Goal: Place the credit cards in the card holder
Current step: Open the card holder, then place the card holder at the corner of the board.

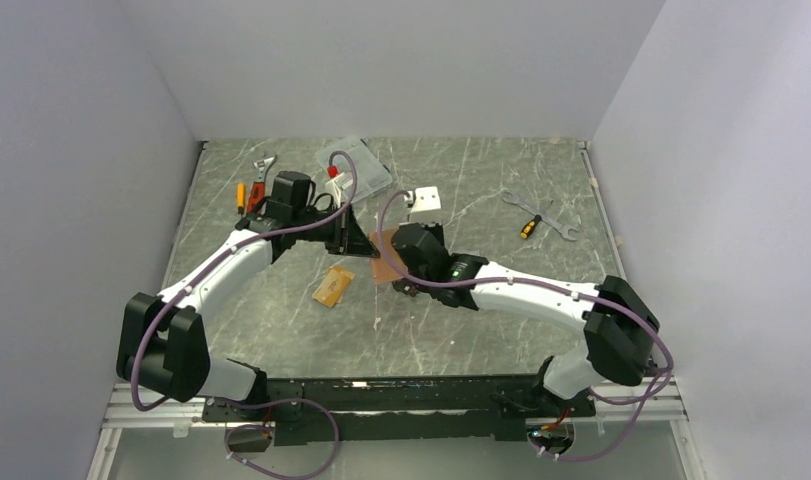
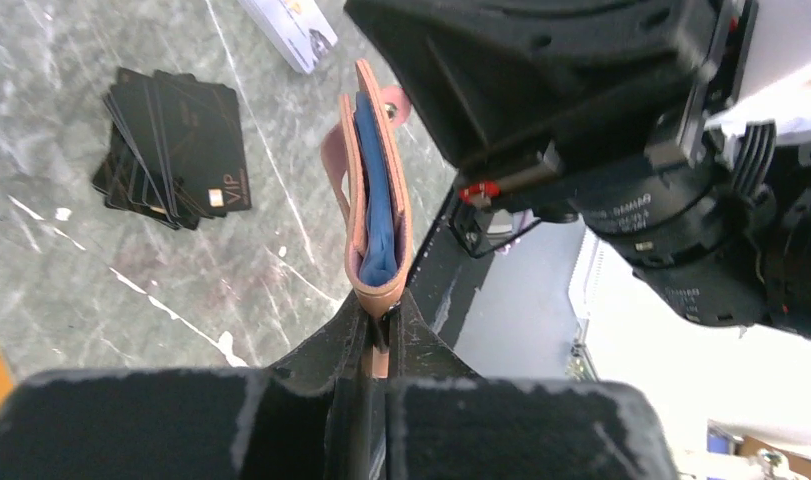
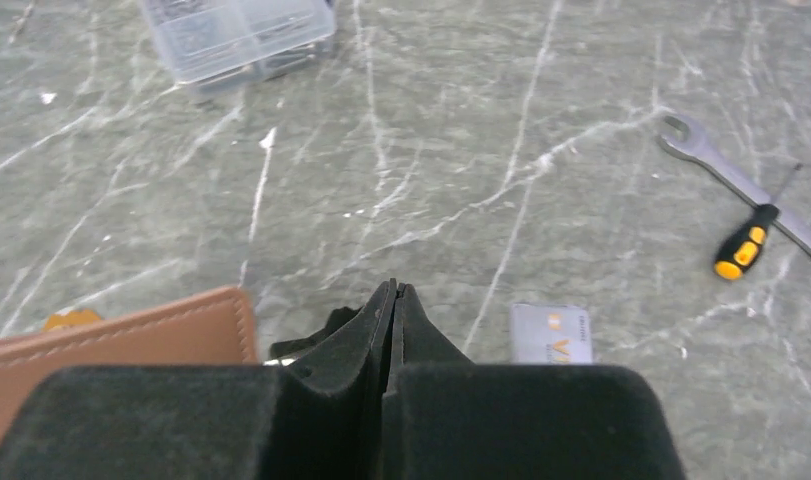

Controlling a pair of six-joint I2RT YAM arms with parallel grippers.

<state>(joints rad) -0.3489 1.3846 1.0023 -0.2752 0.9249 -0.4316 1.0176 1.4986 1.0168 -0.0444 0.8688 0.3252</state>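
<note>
The card holder [image 2: 376, 190] was held by its left edge, pinched in the closed left gripper [image 2: 381, 318] — a thin hold that a nudge could twist loose. The right gripper [image 3: 394, 300] was shut on nothing; the silver-grey card [image 3: 551, 333] lay flat on the surface [image 3: 431, 150] just beyond — likely to skid.

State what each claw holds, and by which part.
Left claw grips the card holder by its closed end, opposite the snap tab. Right claw shut, visibly empty.
</note>
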